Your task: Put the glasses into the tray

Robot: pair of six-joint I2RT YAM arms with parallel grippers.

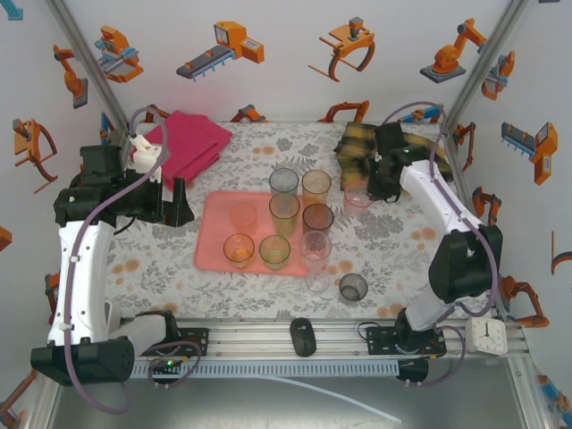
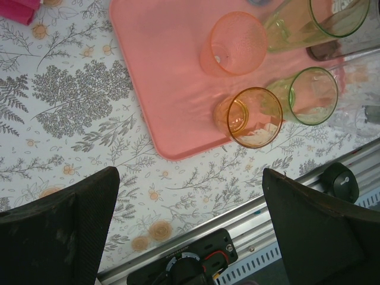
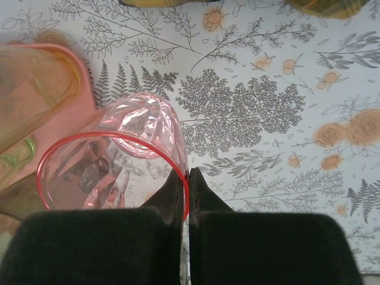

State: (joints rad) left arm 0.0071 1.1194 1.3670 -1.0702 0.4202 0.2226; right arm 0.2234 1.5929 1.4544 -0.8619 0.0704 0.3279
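Firmly, the right jaws clamp the rim of the pink glass (image 3: 113, 154), its bowl to their left; the left jaws stand apart.

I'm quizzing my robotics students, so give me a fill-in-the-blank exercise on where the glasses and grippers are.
The right gripper is shut on the rim of the ___ glass. The left gripper hangs with jaws ___ over the table beside the tray. The smoky dark glass stands on the table, not on the ___.
Missing words: pink, open, tray.
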